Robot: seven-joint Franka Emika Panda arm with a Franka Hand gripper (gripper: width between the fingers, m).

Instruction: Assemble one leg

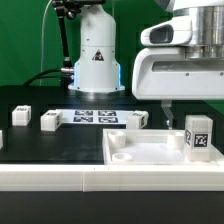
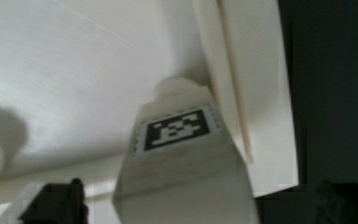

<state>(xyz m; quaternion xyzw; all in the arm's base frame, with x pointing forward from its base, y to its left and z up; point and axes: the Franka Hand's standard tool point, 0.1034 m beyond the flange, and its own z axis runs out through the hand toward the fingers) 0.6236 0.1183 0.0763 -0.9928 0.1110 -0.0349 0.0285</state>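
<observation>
marker board (image 1: 95, 117) | white tabletop (image 1: 150, 158) | black table (image 1: 40, 140)

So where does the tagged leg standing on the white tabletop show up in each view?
Exterior view: the leg stands upright at the tabletop's near corner, toward the exterior view's right, just off the claw.
Wrist view: the leg fills the middle, its tag facing the camera, by the tabletop's raised rim.
Shared landmark: the black-and-white tag on the leg's side.

White tagged leg (image 1: 198, 136) (image 2: 179, 150) upright, seemingly on tabletop.
</observation>
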